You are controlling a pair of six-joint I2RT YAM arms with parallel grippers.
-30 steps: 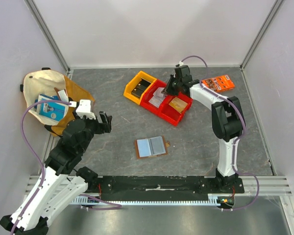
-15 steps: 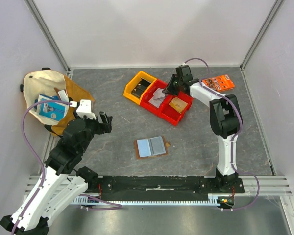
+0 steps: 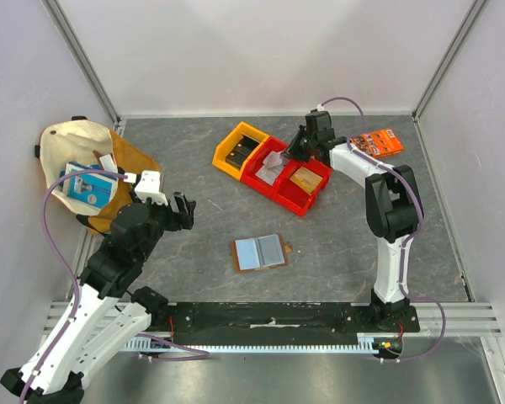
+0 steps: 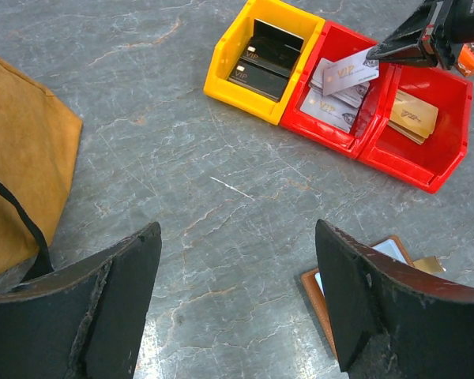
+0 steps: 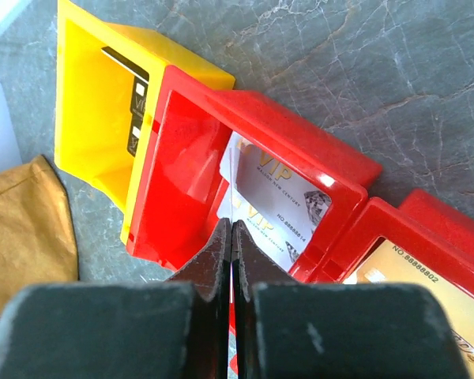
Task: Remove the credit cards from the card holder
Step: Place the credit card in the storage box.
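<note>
**While right claw (image 5: 231, 227) pinches a card (image 4: 349, 71) over the bin**

I've got it closed on the card's edge, above red bin (image 5: 178, 158). Left claw (image 4: 237, 260) gapes wide, empty. Holder (image 3: 261, 252) lies open mid-tabletop (image 3: 337, 244). Cards look thin, stiff, slick, so pinch the edge.

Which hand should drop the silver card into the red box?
The right hand: it pinches the silver card right over the middle red box. The left hand is open, empty and well away from it.
</note>
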